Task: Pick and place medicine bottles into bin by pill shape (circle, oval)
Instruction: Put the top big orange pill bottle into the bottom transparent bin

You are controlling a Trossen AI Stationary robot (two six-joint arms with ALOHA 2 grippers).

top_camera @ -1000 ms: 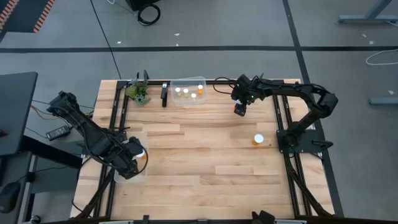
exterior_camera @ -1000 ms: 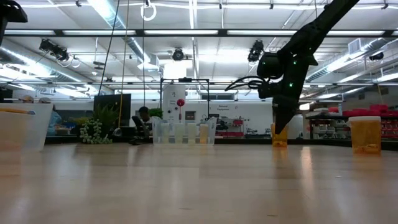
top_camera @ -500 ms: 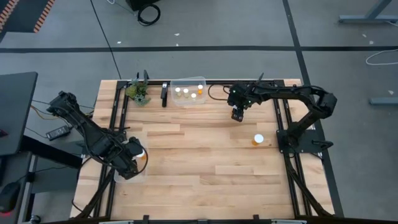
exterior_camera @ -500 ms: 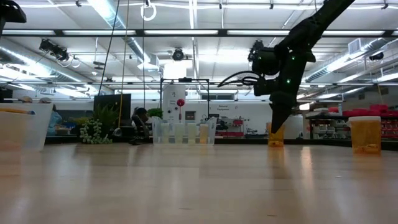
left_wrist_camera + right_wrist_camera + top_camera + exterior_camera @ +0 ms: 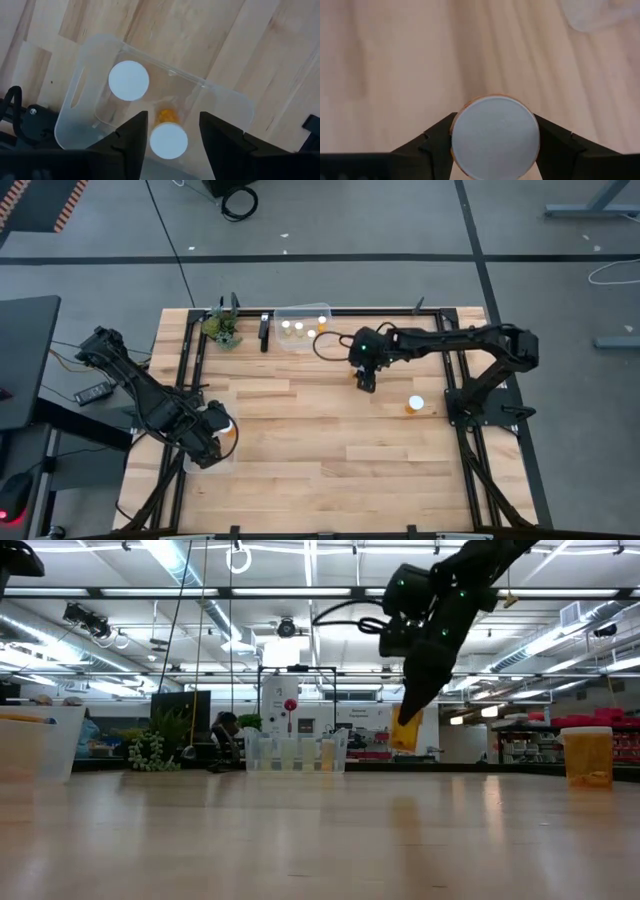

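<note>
Amber bottle (image 5: 495, 137) with round white cap pinched in right fingers (image 5: 436, 145), left fingers (image 5: 131, 137) parted over clear bin (image 5: 75, 100)

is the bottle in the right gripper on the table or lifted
Lifted. The right gripper holds the bottle clear above the table.

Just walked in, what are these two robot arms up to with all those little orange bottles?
They are sorting medicine bottles into clear bins. The right gripper holds one bottle by its white cap, lifted off the table, near the far bin that has bottles in it. The left gripper hovers open over the near bin, which holds two bottles. One bottle waits on the table.
</note>
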